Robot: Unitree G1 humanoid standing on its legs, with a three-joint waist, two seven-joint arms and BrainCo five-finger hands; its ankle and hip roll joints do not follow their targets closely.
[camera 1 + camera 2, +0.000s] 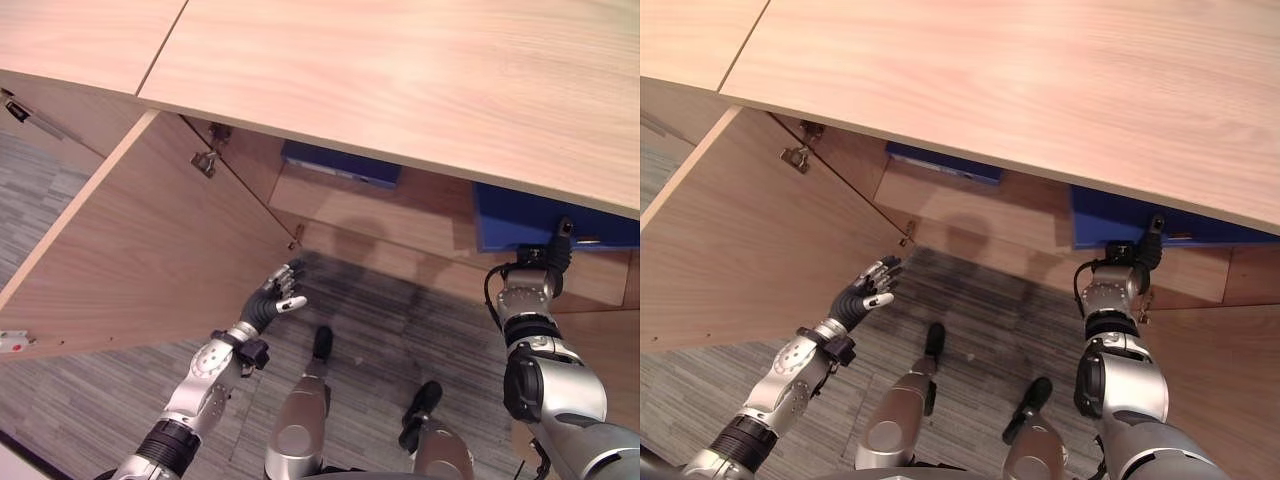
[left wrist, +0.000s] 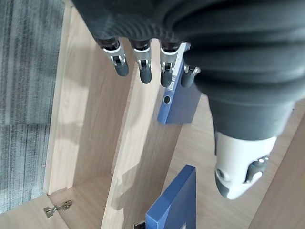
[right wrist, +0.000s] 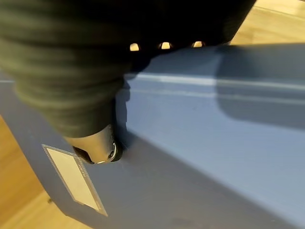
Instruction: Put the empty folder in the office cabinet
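The office cabinet (image 1: 400, 90) stands open, its door (image 1: 150, 240) swung out beside the left hand (image 1: 272, 300), whose fingers hang relaxed and empty. A second blue folder (image 1: 340, 163) sits deeper on the shelf. The blue folder (image 1: 1120, 222) lies inside, directly ahead of the right hand (image 1: 1118, 272); its thumb presses the cover, but whether it grips cannot be told. Push it squarely inward, keeping it level, before withdrawing.

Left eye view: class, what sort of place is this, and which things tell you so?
Probably an office: a low wooden cabinet with its door open, blue folders inside, and grey carpet on the floor.
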